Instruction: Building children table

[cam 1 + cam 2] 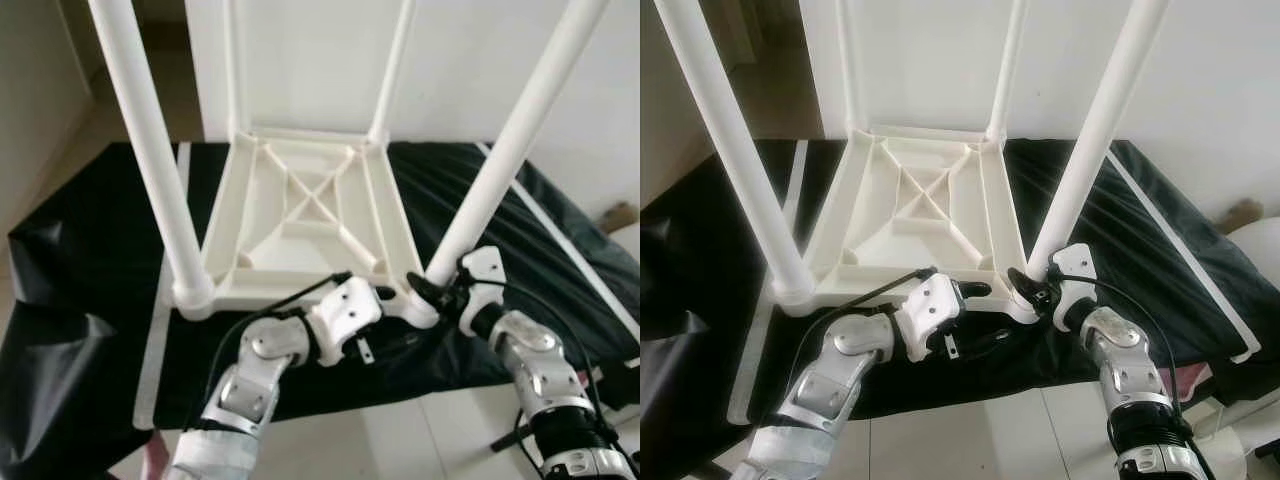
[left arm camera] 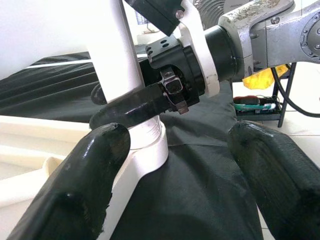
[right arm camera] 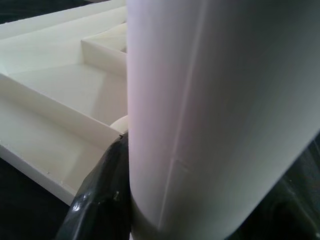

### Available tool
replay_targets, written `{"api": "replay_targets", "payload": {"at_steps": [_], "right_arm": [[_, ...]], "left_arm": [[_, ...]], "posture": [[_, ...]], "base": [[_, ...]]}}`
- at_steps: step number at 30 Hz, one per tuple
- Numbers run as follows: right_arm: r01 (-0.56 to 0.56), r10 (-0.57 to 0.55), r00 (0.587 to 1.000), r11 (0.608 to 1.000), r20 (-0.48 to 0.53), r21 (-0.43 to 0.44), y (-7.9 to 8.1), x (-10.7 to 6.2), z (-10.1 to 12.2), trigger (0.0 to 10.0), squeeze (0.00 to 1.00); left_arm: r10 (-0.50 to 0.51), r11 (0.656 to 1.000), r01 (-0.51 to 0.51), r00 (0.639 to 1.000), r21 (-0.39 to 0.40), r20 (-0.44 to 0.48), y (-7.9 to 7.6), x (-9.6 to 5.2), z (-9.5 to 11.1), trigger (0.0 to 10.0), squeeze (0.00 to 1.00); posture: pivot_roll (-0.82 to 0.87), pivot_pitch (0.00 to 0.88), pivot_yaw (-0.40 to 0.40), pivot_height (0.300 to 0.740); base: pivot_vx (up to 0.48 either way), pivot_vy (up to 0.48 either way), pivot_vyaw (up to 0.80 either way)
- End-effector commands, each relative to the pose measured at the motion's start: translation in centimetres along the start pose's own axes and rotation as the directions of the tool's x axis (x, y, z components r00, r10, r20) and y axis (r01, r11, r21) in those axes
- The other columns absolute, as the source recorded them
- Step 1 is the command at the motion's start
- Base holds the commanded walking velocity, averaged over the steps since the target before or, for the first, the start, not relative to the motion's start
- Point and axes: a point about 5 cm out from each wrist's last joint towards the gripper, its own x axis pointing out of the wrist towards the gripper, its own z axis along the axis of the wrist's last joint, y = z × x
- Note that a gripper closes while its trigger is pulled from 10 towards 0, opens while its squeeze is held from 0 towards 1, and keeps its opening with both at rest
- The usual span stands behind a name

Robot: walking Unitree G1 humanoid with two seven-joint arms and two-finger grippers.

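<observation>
White table frame (image 1: 305, 215) lies upside down at frame centre on black sheet (image 1: 90, 300), legs up. Right gripper (image 1: 425, 290) clamps near-right leg (image 1: 490, 190) at its base. Left gripper (image 1: 385, 300) spread open beside that corner, holding nothing.

A white children's table (image 1: 915, 215) lies upside down on a black sheet (image 1: 1140, 230), its ribbed underside facing up and four white legs standing from the corners, with a white wall (image 1: 1200, 90) behind. The right gripper (image 1: 1025, 283) is closed around the base of the near right leg (image 1: 1090, 140), just above its corner socket. The left gripper (image 1: 975, 295) reaches along the table's near edge toward that same corner, its silver arm rising from the pale tiled floor (image 1: 970, 440) in the foreground; its fingers are spread open.
</observation>
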Motion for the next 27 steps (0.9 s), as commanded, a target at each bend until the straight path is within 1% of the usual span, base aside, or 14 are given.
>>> {"api": "replay_targets", "payload": {"at_steps": [1,2,3,4,9,13,15,17,18,22,23,25,26,27], "right_arm": [[-0.022,0.022,0.999,1.0,-0.029,-0.003,0.7,0.4,-0.6,0.0,0.0],[-0.013,0.013,1.0,1.0,-0.027,0.0,0.6,0.4,-0.6,0.0,0.0],[-0.005,0.005,1.0,1.0,-0.017,0.013,0.6,0.4,-0.6,5.7,0.0],[0.0,0.0,1.0,1.0,-0.009,0.022,0.6,0.5,-0.5,10.0,0.0],[0.03,-0.03,1.0,0.998,0.002,0.056,0.7,0.5,-0.4,10.0,0.0],[0.243,-0.249,0.968,0.962,0.032,0.126,0.3,0.9,0.2,10.0,0.0],[0.285,-0.291,0.956,0.949,0.028,0.132,0.3,0.9,0.2,10.0,0.0],[0.412,-0.414,0.91,0.896,-0.018,0.167,0.5,1.0,-0.1,10.0,0.0],[0.412,-0.414,0.91,0.896,-0.018,0.167,0.5,1.0,-0.1,10.0,0.0],[0.574,-0.575,0.814,0.779,-0.081,0.252,1.7,1.3,-0.6,10.0,0.0],[0.574,-0.575,0.814,0.779,-0.081,0.252,1.7,1.3,-0.6,10.0,0.0],[0.647,-0.644,0.756,0.712,-0.113,0.271,2.8,1.7,-0.6,10.0,0.0],[0.647,-0.644,0.756,0.712,-0.113,0.271,2.8,1.7,-0.6,10.0,0.0],[0.675,-0.672,0.73,0.682,-0.123,0.28,3.2,1.9,-0.5,10.0,0.0]], "left_arm": [[0.127,0.992,-0.127,0.992,0.006,0.005,0.7,0.1,0.3,10.0,0.0],[0.127,0.992,-0.127,0.992,0.006,0.005,0.7,0.1,0.3,10.0,0.0],[0.127,0.992,-0.127,0.992,0.006,0.005,0.6,0.1,0.3,10.0,0.0],[0.127,0.992,-0.127,0.992,0.006,0.005,0.6,0.1,0.3,10.0,0.0],[0.126,0.992,-0.126,0.992,0.004,0.006,0.6,0.2,0.3,10.0,0.0],[0.122,0.993,-0.122,0.993,0.002,0.008,0.5,0.4,0.3,10.0,0.0],[0.122,0.992,-0.122,0.992,0.0,0.007,0.5,0.4,0.2,10.0,0.0],[0.121,0.993,-0.121,0.993,-0.001,0.008,0.5,0.4,0.2,10.0,0.0],[0.121,0.993,-0.121,0.993,-0.001,0.008,0.5,0.4,0.2,10.0,0.0],[0.112,0.994,-0.112,0.994,-0.004,0.013,0.3,0.6,0.3,10.0,0.0],[0.112,0.994,-0.112,0.994,-0.004,0.013,0.3,0.6,0.3,10.0,0.0],[0.101,0.995,-0.101,0.995,-0.006,0.02,0.2,0.8,0.3,10.0,0.0],[0.101,0.995,-0.101,0.995,-0.006,0.02,0.2,0.8,0.3,10.0,0.0],[0.096,0.995,-0.096,0.995,-0.007,0.023,0.1,1.0,0.4,10.0,0.0]], "posture": [[0.08,0.0,-0.053,0.74],[0.08,0.0,-0.054,0.74],[0.08,0.0,-0.053,0.74],[0.08,0.0,-0.053,0.74],[0.08,0.0,-0.052,0.74],[0.07,0.0,-0.055,0.74],[0.07,0.0,-0.055,0.74],[0.07,0.0,-0.057,0.74],[0.07,0.0,-0.057,0.74],[0.05,0.0,-0.047,0.74],[0.05,0.0,-0.047,0.74],[0.04,0.0,-0.044,0.74],[0.04,0.0,-0.044,0.74],[0.04,0.0,-0.044,0.74]], "base": [[0.0,0.0,0.0],[0.0,0.0,0.0],[0.0,0.0,0.0],[0.0,0.0,0.0],[0.0,0.0,0.0],[0.0,0.0,0.0],[0.0,0.0,0.0],[0.0,0.0,0.0],[0.0,0.0,0.0],[0.0,0.0,0.0],[0.0,0.0,0.0],[0.0,0.0,0.0],[0.0,0.0,0.0],[0.0,0.0,0.0]]}}
